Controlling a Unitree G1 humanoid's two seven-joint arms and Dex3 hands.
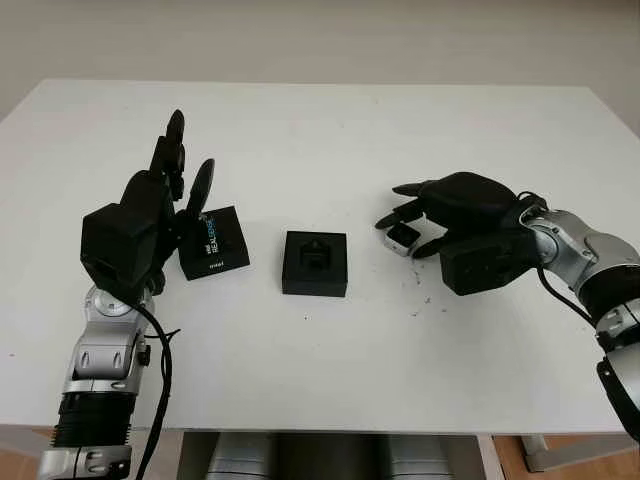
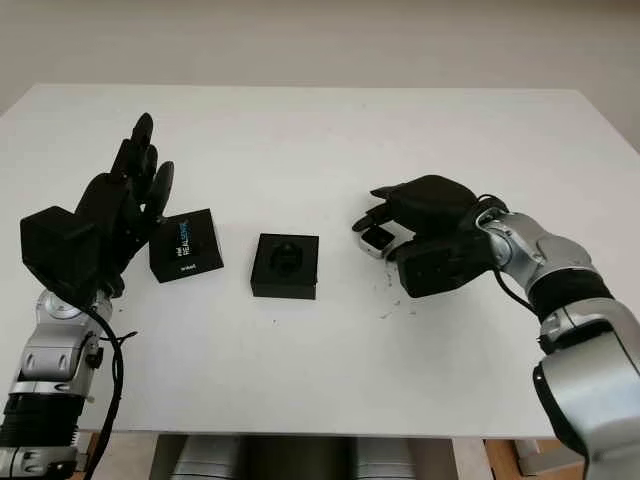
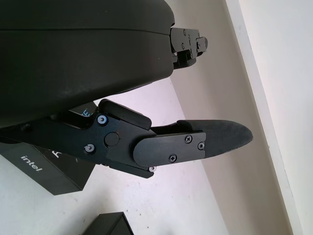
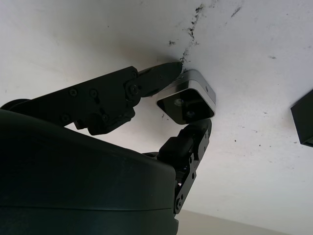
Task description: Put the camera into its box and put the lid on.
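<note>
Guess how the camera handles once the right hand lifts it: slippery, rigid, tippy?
Probably rigid: the camera is a compact block. Its glossy face and rounded silver rim may slip between the right hand's fingers. Unlikely to roll, given flat sides.

R hand (image 2: 392, 232) grips camera (image 2: 377, 240) (on table (image 2: 400, 140)).

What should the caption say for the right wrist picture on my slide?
Right hand pinches the small camera between its fingers on the white table.
</note>
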